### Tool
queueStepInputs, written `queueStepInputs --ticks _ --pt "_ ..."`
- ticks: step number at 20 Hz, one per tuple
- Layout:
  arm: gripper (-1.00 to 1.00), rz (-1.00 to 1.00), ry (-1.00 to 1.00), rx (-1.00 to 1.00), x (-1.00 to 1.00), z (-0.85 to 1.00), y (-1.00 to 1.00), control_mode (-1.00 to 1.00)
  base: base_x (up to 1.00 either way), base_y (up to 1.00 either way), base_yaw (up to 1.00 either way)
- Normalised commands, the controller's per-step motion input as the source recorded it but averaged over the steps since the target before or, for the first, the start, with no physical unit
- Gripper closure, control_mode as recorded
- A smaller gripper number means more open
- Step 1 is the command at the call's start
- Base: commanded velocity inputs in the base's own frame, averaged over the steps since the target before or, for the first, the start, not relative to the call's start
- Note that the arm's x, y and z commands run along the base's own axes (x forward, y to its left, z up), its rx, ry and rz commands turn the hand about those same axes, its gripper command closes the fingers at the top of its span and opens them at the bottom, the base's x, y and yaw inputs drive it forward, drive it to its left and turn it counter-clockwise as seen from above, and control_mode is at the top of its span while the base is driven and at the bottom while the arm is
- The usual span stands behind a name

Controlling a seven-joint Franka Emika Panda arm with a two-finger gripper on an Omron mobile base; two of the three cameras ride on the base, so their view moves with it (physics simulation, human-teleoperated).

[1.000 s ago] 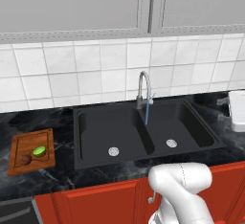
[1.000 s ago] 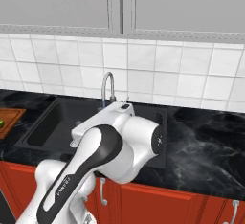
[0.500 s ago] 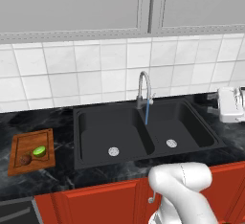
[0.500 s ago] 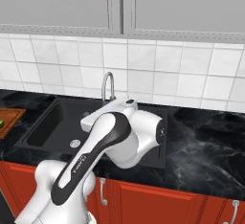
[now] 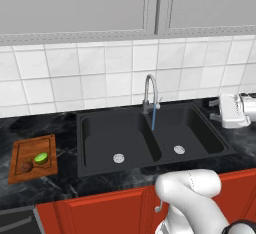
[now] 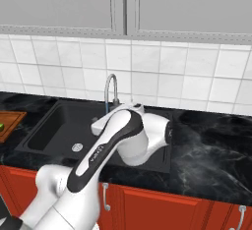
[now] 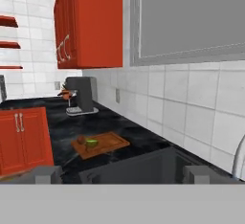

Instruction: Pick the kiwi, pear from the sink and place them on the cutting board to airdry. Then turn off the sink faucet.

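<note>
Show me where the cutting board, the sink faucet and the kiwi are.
cutting board (image 5: 19,153): left base view, bare wood near its left edge.
sink faucet (image 5: 148,84): left base view, top of the arched spout.
kiwi (image 5: 26,167): left base view, middle of the brown fruit.

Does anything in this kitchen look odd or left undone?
Only one thing: the sink faucet is running, a thin blue stream falling into the sink whose basins hold no fruit. Both fruits already lie on the cutting board, left of the sink.

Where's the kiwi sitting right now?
In the left base view the kiwi lies on the cutting board, left of the sink, right beside the green pear.
</note>
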Motion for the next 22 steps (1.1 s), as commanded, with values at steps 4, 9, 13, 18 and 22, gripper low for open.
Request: queueStepInputs --ticks 4,9,13,18,22 --pt "-1.00 0.00 0.00 0.00 0.25 -0.37 0.00 -1.00 0.00 0.00 0.00" --pt "-1.00 0.00 0.01 0.02 0.41 -0.12 0.00 -1.00 0.00 0.00 0.00" --pt "-1.00 0.00 0.04 0.04 0.46 -0.11 -0.02 -1.00 0.00 0.00 0.00" --pt "-1.00 0.00 0.05 0.03 0.38 -0.11 -0.03 -1.00 0.00 0.00 0.00" --pt "-1.00 0.00 0.04 0.00 0.34 -0.05 0.00 -1.00 0.00 0.00 0.00"
